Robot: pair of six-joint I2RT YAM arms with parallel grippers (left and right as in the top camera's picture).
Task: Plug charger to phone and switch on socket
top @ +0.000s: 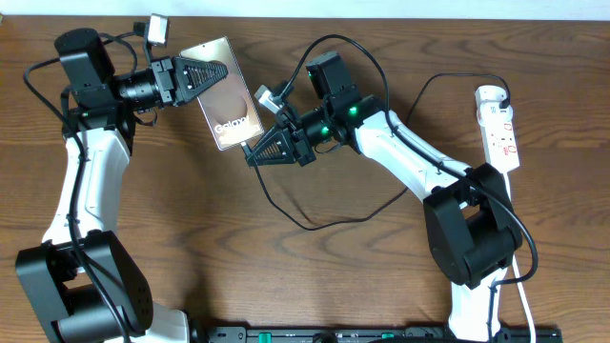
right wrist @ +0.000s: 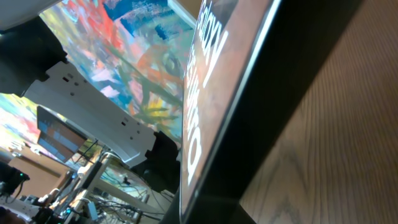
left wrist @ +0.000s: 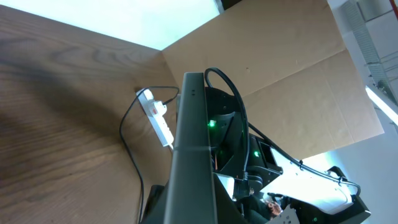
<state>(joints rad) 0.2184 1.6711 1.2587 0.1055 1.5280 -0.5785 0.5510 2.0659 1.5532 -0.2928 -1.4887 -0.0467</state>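
Note:
My left gripper (top: 217,74) is shut on the top end of the phone (top: 229,100), holding it tilted above the table with its tan screen and white lettering facing up. The right gripper (top: 255,152) is shut at the phone's bottom edge. The thin black charger (top: 315,225) leads out from under its fingertips, loops over the table and rises to the white socket (top: 499,124) at the far right. In the left wrist view the phone (left wrist: 191,149) shows edge-on, with the socket (left wrist: 159,118) beyond. In the right wrist view the phone (right wrist: 211,93) fills the middle of the frame and hides the plug tip.
The right arm's white links (top: 410,157) and black elbow (top: 472,233) lie between the phone and the socket. A black rail (top: 381,333) runs along the front edge. A brown cardboard panel (left wrist: 280,74) stands past the table's right side.

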